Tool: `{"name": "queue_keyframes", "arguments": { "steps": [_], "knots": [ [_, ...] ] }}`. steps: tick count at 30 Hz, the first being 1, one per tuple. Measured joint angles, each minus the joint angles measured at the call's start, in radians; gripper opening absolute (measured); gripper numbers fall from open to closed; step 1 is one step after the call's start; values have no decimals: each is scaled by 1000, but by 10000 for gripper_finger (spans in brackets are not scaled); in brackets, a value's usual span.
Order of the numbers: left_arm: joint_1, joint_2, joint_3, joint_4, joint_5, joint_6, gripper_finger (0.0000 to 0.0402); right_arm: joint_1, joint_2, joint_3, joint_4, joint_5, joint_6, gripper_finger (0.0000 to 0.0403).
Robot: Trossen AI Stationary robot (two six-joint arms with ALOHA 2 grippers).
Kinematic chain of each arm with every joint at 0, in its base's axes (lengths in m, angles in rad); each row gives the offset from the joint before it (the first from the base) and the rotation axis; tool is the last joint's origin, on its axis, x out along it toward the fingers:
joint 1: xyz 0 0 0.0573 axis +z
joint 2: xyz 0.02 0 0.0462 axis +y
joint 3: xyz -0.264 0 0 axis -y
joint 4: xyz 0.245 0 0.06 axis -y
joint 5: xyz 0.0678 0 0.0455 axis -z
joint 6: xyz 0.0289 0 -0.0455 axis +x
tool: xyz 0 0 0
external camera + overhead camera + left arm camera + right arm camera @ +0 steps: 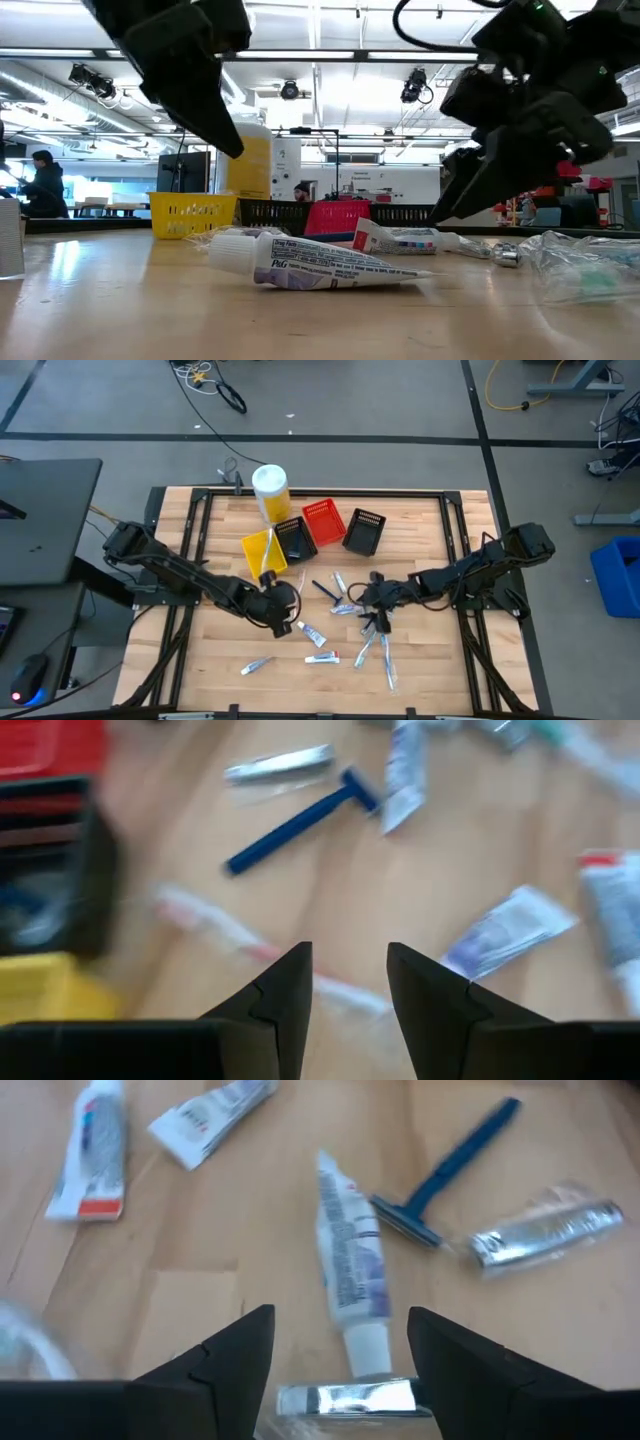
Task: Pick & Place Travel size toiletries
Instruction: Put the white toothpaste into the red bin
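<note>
Travel size toiletries lie scattered on the wooden table [420, 660]: white tubes [312, 632], a blue razor [324, 590], silvery packets [256, 665] and clear toothbrushes [387, 665]. My left gripper [284, 605] hovers open over a clear toothbrush [225, 932], with the blue razor [300, 820] and a white tube [510, 930] beyond it. My right gripper [375, 610] is open above a white tube [345, 1255] and a silvery packet [345, 1398], which show between its fingers. The low view shows both grippers, the left [200, 90] and the right [480, 190], raised off the table.
At the far side stand a yellow basket [262, 552], two black baskets [295, 538] [364, 530], a red basket [322, 522] and a yellow canister with a white lid [270, 488]. Bare wood shows at the table's left and right parts. People show in the room behind [42, 185].
</note>
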Motion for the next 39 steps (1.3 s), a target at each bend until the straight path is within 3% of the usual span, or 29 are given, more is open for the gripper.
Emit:
{"name": "queue_keyframes", "arguments": {
  "steps": [4,9,17,30,39],
  "knots": [
    [14,0,-109,239,80,33,141,-2,0,0,1,5,-16,256],
    [15,0,-195,378,43,67,141,-1,37,0,9,0,-17,256],
    [28,0,-208,415,44,73,141,-3,138,3,92,5,-41,228],
    [28,0,-208,419,45,76,141,-5,146,2,90,-20,-69,144],
    [28,0,-208,419,45,76,141,-3,147,1,101,-42,-69,114]
  ]
}}
